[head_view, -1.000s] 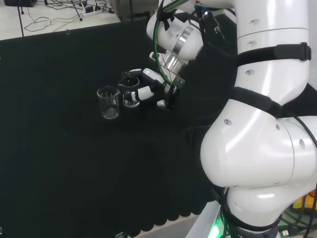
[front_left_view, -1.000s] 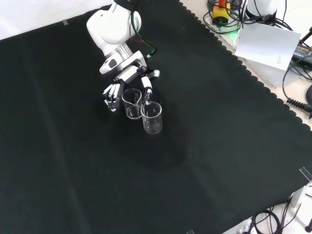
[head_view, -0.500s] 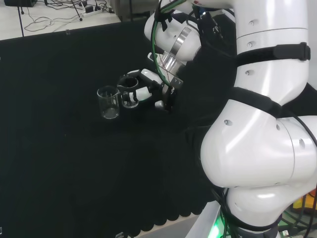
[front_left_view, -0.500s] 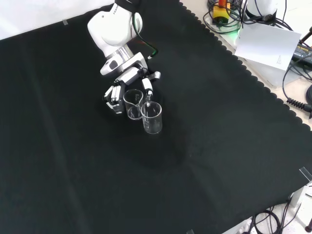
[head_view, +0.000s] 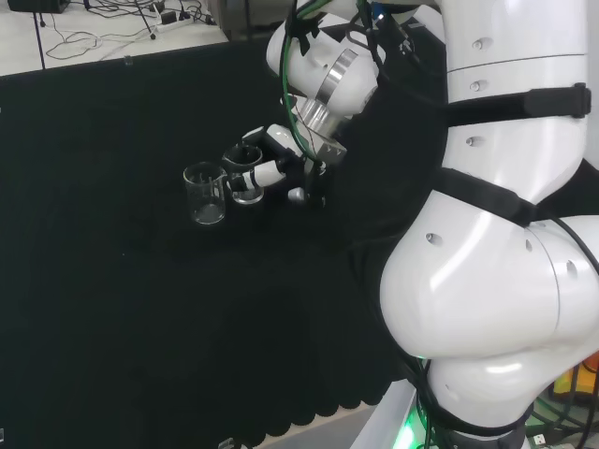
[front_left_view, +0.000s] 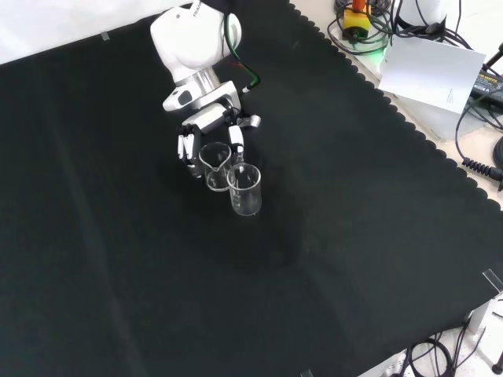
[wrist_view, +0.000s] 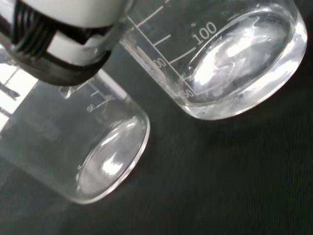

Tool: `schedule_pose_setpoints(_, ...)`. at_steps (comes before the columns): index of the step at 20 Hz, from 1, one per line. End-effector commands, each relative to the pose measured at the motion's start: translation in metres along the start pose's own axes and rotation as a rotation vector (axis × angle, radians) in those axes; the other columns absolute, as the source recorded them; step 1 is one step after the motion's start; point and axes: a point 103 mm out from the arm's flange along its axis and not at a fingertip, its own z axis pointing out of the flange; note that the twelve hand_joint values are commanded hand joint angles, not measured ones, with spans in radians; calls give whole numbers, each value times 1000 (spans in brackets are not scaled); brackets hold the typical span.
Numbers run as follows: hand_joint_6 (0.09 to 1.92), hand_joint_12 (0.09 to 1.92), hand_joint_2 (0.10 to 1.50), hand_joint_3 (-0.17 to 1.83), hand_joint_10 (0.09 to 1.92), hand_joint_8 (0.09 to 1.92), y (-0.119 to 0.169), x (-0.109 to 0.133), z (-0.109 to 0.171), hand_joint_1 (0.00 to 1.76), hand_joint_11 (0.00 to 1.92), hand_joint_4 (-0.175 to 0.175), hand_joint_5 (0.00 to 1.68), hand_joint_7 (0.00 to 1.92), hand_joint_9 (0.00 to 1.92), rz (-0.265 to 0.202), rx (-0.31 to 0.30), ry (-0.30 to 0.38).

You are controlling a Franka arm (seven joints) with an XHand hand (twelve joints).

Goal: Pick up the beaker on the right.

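- Your black cloth covers most of the bench, and you have two clear glass beakers standing on it.
- Your one white arm fills the right of the head view; in the front view its last link comes in from the top.
- Your hand sits at the upper beaker in the front view. Fingers curl down one side of the glass and the thumb comes down the other, so you have the hand closed around it, though whether every fingertip touches the glass is hard to say through it.
- The beaker in the hand is the right-hand one in the head view, upright and low over the cloth.
- The second beaker stands free just beside it, lower in the front view and to the left in the head view; the two rims look close to touching.
- Both beakers appear empty: in the wrist view you see straight through each base to the cloth.
- Both carry white graduation marks on the wall in the wrist view.
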Motion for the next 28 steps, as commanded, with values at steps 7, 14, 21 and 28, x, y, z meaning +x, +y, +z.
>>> schedule_pose_setpoints(7,560,928,834,319,97,102,-3,-3,-61,1109,1082,175,1273,1650,1503,33,-53,-137)
schedule_pose_setpoints(14,556,907,815,351,87,87,-12,-7,-91,1112,1104,175,1280,1669,1524,29,7,-147)
schedule_pose_setpoints(21,557,908,811,360,87,87,-17,7,-100,1112,1118,175,1280,1676,1535,12,73,-168)
schedule_pose_setpoints(28,558,906,808,365,87,87,-20,25,-107,1113,1119,175,1280,1679,1539,-34,143,-191)
